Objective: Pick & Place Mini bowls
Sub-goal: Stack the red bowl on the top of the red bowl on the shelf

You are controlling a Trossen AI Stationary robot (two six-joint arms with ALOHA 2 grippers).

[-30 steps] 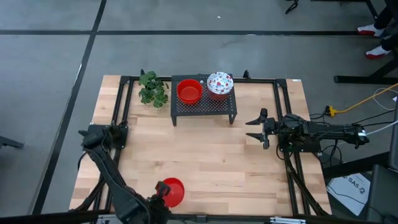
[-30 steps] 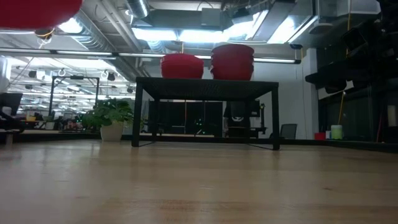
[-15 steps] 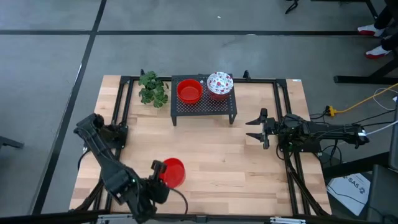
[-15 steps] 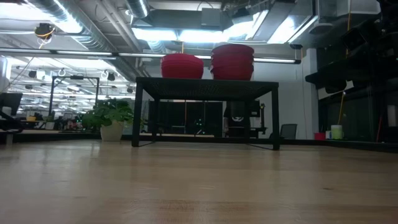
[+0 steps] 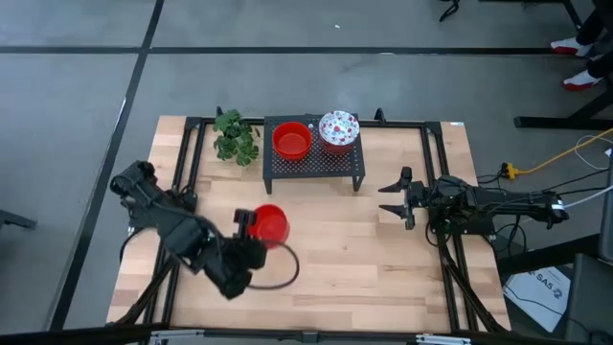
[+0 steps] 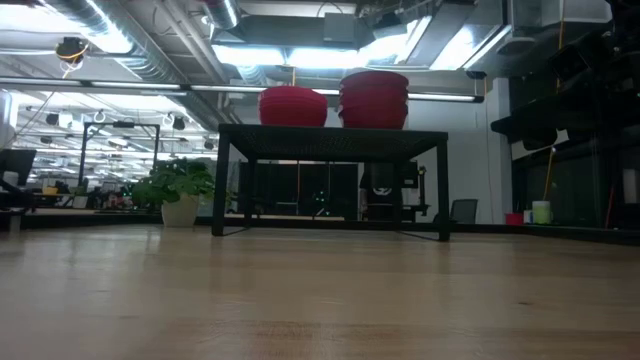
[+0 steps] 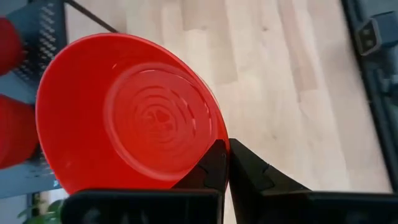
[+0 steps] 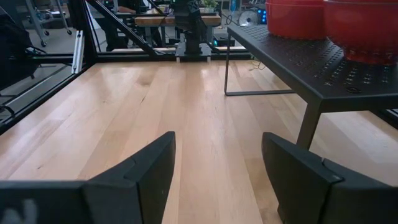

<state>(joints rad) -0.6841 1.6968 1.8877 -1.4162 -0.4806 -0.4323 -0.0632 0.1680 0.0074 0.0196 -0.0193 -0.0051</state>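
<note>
My left gripper (image 5: 251,223) is shut on a plain red mini bowl (image 5: 271,224) and holds it above the middle left of the table. The left wrist view looks into this bowl (image 7: 124,115). A black perforated stand (image 5: 314,163) at the table's far side carries red mini bowls (image 5: 291,141) and a white red-speckled mini bowl (image 5: 337,128). In the low view they show as two red stacks (image 6: 293,105) (image 6: 374,98) on the stand's top. My right gripper (image 5: 396,196) waits open at the right, level, pointing toward the table's left. My left gripper pinches the red bowl's rim (image 7: 217,138) between its two fingers, one finger (image 7: 210,167) on the inner side of the wall and the other outside. The bowl is lifted clear of the table and tilted, with its hollow turned toward the wrist.
A small green plant (image 5: 235,135) stands left of the stand at the far edge. Black frame rails (image 5: 180,163) run along the table's left, right and far sides. Bare wood (image 5: 335,249) lies between the two arms. The stand's leg (image 8: 309,121) is close to my right gripper.
My left gripper has carried the red bowl from the table's near edge up and toward the far edge, closer to the stand, and has stayed shut on the rim. The bowl has risen out of the low view.
</note>
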